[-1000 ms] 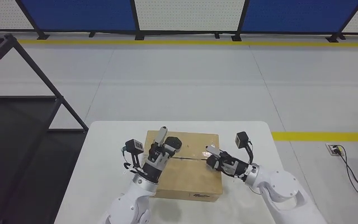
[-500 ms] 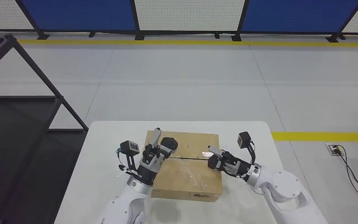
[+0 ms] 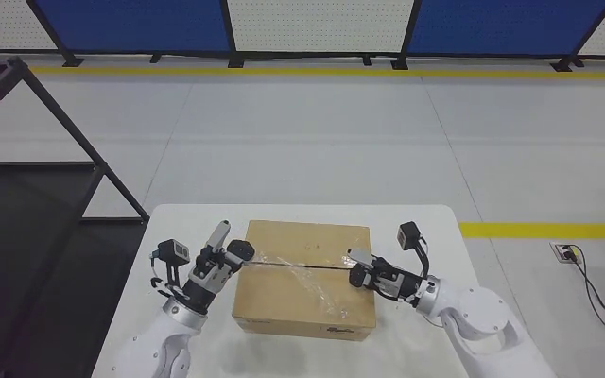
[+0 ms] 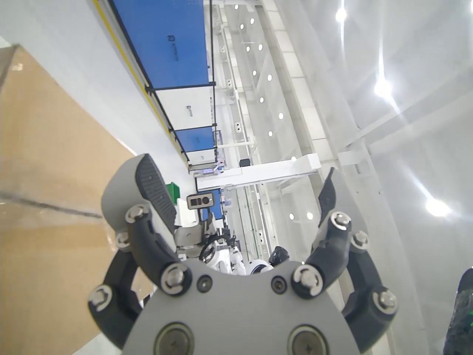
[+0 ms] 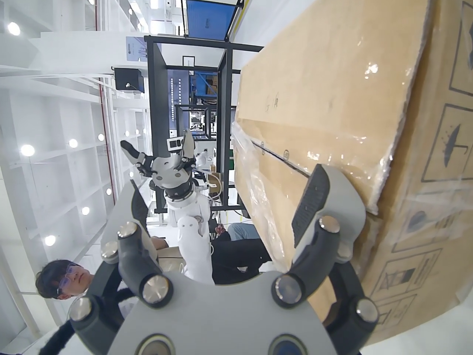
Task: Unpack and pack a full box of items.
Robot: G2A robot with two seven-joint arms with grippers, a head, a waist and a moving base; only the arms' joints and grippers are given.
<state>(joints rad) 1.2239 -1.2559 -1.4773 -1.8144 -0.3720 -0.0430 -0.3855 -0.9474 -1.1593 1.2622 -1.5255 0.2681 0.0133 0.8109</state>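
Observation:
A shut cardboard box (image 3: 302, 248) stands in the middle of the white table; loose, crumpled clear tape (image 3: 312, 283) lies along its top seam. My left gripper (image 3: 225, 244) hangs just off the box's left edge at seam height, open and empty. In the left wrist view the left gripper (image 4: 240, 190) points past the box (image 4: 44, 142) into the room. My right gripper (image 3: 359, 268) is at the right end of the seam, open. In the right wrist view the right gripper (image 5: 221, 205) has one finger (image 5: 314, 201) against the box (image 5: 332, 75) beside the peeling tape (image 5: 255, 186).
The table (image 3: 180, 227) has bare surface to the left and right of the box. A black metal frame (image 3: 57, 123) stands off the table's left side. Blue and white partition panels (image 3: 321, 24) close the floor at the back.
My left gripper has moved left from above the box top to beyond its left edge. The right gripper has stayed at the seam's right end.

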